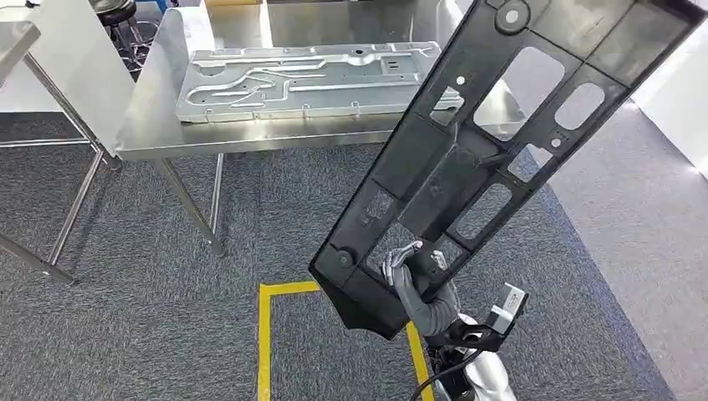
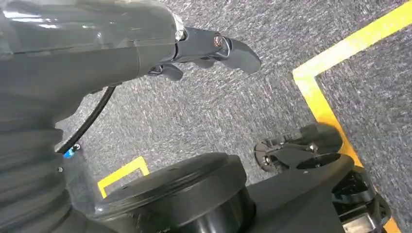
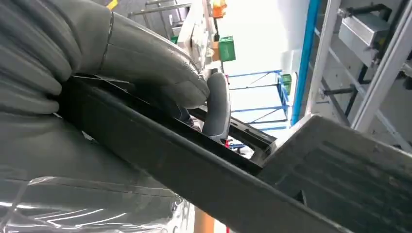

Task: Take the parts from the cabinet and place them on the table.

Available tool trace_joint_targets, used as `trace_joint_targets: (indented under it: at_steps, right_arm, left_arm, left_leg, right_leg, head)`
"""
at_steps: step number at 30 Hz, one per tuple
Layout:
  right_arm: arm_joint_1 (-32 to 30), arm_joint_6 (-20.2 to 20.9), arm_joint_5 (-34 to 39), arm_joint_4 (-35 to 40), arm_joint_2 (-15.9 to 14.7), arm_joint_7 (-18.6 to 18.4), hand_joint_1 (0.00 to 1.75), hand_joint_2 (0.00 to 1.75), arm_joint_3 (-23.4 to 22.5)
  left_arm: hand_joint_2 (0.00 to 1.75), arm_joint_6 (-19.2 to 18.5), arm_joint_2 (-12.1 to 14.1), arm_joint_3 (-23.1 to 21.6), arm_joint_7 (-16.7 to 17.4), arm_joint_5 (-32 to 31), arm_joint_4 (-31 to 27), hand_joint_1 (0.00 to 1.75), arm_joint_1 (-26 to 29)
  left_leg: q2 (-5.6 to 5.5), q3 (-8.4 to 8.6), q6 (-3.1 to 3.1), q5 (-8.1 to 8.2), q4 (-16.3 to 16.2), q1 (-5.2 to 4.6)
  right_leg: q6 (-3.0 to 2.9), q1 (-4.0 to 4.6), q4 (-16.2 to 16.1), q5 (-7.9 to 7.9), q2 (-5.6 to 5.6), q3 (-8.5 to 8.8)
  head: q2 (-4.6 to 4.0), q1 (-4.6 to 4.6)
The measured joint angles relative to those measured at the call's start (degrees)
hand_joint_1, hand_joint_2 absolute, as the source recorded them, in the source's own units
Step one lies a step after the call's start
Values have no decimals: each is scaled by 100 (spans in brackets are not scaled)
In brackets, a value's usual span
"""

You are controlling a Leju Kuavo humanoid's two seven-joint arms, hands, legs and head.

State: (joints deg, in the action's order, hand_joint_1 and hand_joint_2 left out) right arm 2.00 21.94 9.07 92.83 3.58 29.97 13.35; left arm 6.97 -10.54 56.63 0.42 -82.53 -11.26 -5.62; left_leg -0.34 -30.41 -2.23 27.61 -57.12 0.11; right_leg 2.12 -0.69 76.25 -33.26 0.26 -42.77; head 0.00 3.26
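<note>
Black panel gripped by right hand, tilted up near the steel table. Right wrist view adds fingers wrapped over its edge. Left hand holds nothing, fingers apart, above carpet.

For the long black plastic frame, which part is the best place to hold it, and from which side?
Grip the black frame at a bar beside one of its cut-out openings, near the lower end, as the right hand does now, coming from below. The openings let fingers hook through and wrap a bar. A grip nearer the middle would probably balance this long, tilted part better.
</note>
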Motion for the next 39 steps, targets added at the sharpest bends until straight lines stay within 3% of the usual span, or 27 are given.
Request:
trace_joint_targets:
  at_steps: [1, 3, 4, 5, 8, 10, 11, 13, 14, 15, 16, 17, 19, 21, 23, 25, 26, 27, 29, 30, 31, 32, 34, 36, 39]
  right_arm:
    - [1, 0, 0, -11, 0, -2, 175, 175, -2]
    - [6, 0, 0, -11, 0, -4, 175, 175, -7]
    - [13, 0, 0, -11, 0, -4, 175, 175, -9]
    - [22, 0, 0, -17, 0, -4, 175, 175, -9]
    - [9, -13, -7, -17, -4, -7, 175, 175, -28]
    - [5, -20, -7, -9, -2, -4, 175, 175, -35]
    - [8, -24, -7, -6, -2, -2, 175, 175, -37]
    - [-9, -26, -9, -6, -2, 2, 175, 175, -39]
    - [-25, -31, -9, -9, -2, 0, 175, 175, -39]
    - [-43, -31, -9, -9, -2, -2, 175, 175, -39]
    - [-55, -31, -11, -9, -2, -2, 175, 175, -42]
    - [-62, -31, -13, -9, -2, 0, 175, 175, -42]
    - [-65, -31, -13, -6, -2, 2, 175, 175, -42]
    - [-64, -33, -13, -2, -2, 4, 175, 175, -42]
    - [-74, -35, -18, 4, -2, 2, 175, 175, -42]
    - [-73, -35, -24, 18, -2, -2, 175, 175, -42]
    - [-60, -35, -26, 33, -2, 0, 175, 175, -42]
    - [-52, -37, -26, 39, -2, 0, 175, 175, -42]
    - [-77, -42, -28, 39, -4, 0, 175, 175, -42]
    - [-93, -42, -31, 37, -4, -9, 175, 175, -42]
    - [-102, -42, -31, 37, -4, -9, 175, 175, -42]
    - [-99, -42, -33, 39, -4, -9, 175, 175, -42]
    - [-91, -41, -33, 39, -4, -9, 175, 175, -42]
    - [-89, -42, -35, 44, -2, -9, 175, 175, -42]
    - [-91, -42, -39, 50, -2, -7, 175, 175, -46]
  left_arm:
    - [175, -2, 0, 0, 0, 0, 0, 0, 10]
    - [175, -13, -4, 0, 2, -11, 0, 0, 15]
    - [175, -18, -13, 0, 7, -18, 0, 0, 25]
    - [175, -22, -15, -2, 11, -20, 0, 0, 18]
    - [175, -28, -13, -2, 17, -33, 0, 0, 19]
    - [175, -28, -7, -2, 17, -42, 0, 0, 11]
    - [175, -31, -7, -2, 17, -55, -2, 0, 10]
    - [175, -44, 22, 0, -4, -44, -2, 0, -11]
    - [175, -55, 28, 0, -15, -31, -2, 0, -56]
    - [175, -59, 31, 0, -15, -33, -2, 0, -88]
    - [175, -59, 31, 0, -15, -33, -2, 0, -88]
    - [175, -59, 31, 0, -13, -35, -2, 0, -77]
    - [175, -59, 28, 0, 2, -57, 0, 0, -47]
    - [175, -59, 28, 0, 17, -66, 0, 0, -15]
    - [175, -57, 28, 0, 13, -50, 0, 0, -18]
    - [175, -57, 15, 0, 15, -57, 0, 0, -16]
    - [175, -57, 13, 0, 15, -59, 0, 0, -16]
    - [175, -57, 13, 0, 15, -59, 0, 0, -15]
    - [175, -57, 13, 0, 17, -52, 0, 0, -7]
    - [175, -57, 13, 0, 17, -50, 0, 0, 4]
    - [175, -57, 13, 0, 17, -50, 0, 0, 12]
    - [175, -57, 13, 0, 17, -50, 0, 0, 19]
    - [175, -57, 2, 0, 20, -50, 0, 0, 24]
    - [175, -57, -11, 0, 20, -50, 2, 0, 25]
    - [175, -52, -9, 0, 20, -50, 0, 0, 25]
  left_leg:
    - [-7, 47, 7, 31, 0, 1]
    - [-19, 175, 37, 110, 0, 2]
    - [-18, 180, 62, 154, 3, 1]
    - [-18, 194, 105, 202, -11, -42]
    - [-10, 239, 178, 239, 60, -14]
    - [-2, 278, 250, 302, -39, -17]
    - [-3, 146, 267, 451, -318, -15]
    - [-3, -379, 307, 907, -1322, -11]
    - [-2, -613, 320, 1027, -1748, -12]
    - [-1, -720, 322, 983, -1902, -9]
    - [-1, -685, 319, 778, -1757, -8]
    - [2, -551, 310, 483, -1397, -3]
    - [4, -178, 273, -200, -303, 11]
    - [-2, -104, 225, -79, -63, -25]
    - [-13, -152, 157, -67, -101, -32]
    - [-15, -75, 76, -97, -14, 12]
    - [-14, -45, 52, -84, 5, 13]
    - [-2, -36, 27, -72, 5, 12]
    - [1, -10, 2, -35, 3, -3]
    - [-2, 15, 1, -7, 1, -6]
    - [-10, 57, 3, 24, 1, -7]
    - [-18, 114, 10, 65, 1, -8]
    - [-30, 267, 38, 165, 1, -16]
    - [-38, 276, 100, 251, -9, -48]
    - [-21, 336, 173, 299, 79, -33]
  right_leg:
    - [-4, -7, -233, 257, -1, 50]
    - [-41, -7, -1226, 882, -6, 473]
    - [-72, -2, -1715, 1066, -21, 663]
    - [-82, 40, -1794, 927, -24, 739]
    - [-167, 61, -1803, 885, 7, 731]
    - [-222, -2, -1896, 887, 10, 825]
    - [-264, -7, -1901, 861, -5, 857]
    - [-292, -1, -1901, 802, -25, 912]
    - [-293, 2, -1900, 769, -34, 944]
    - [-291, 3, -1899, 741, -35, 986]
    - [-288, 3, -1899, 707, -28, 1045]
    - [-282, 2, -1898, 672, -18, 1104]
    - [-243, 4, -1898, 592, 5, 1218]
    - [-179, 36, -1859, 572, 36, 1168]
    - [-117, 30, -1887, 574, 29, 1149]
    - [-37, 12, -1850, 531, 13, 1169]
    - [-16, 16, -1639, 435, 1, 1068]
    - [1, 10, -1248, 253, 2, 848]
    - [25, -6, -323, -51, 1, 280]
    - [26, -6, -39, -41, 1, 53]
    - [20, -5, -84, 112, 1, -1]
    - [3, -4, -387, 397, 2, 83]
    - [-68, 10, -1465, 1076, 1, 520]
    - [-123, 64, -1831, 1004, -1, 691]
    - [-186, 76, -1825, 938, 19, 704]
  head:
    - [0, 0]
    - [0, 0]
    - [0, 0]
    - [0, 0]
    - [0, 0]
    - [0, 0]
    - [0, 0]
    - [0, 0]
    - [0, 0]
    - [0, 0]
    - [0, 0]
    - [0, 0]
    - [0, 0]
    - [0, 2]
    - [0, 0]
    - [0, 0]
    - [0, -2]
    - [0, 0]
    - [0, 0]
    - [0, 0]
    - [0, 0]
    - [0, 0]
    - [0, 0]
    - [0, -2]
    - [0, -2]
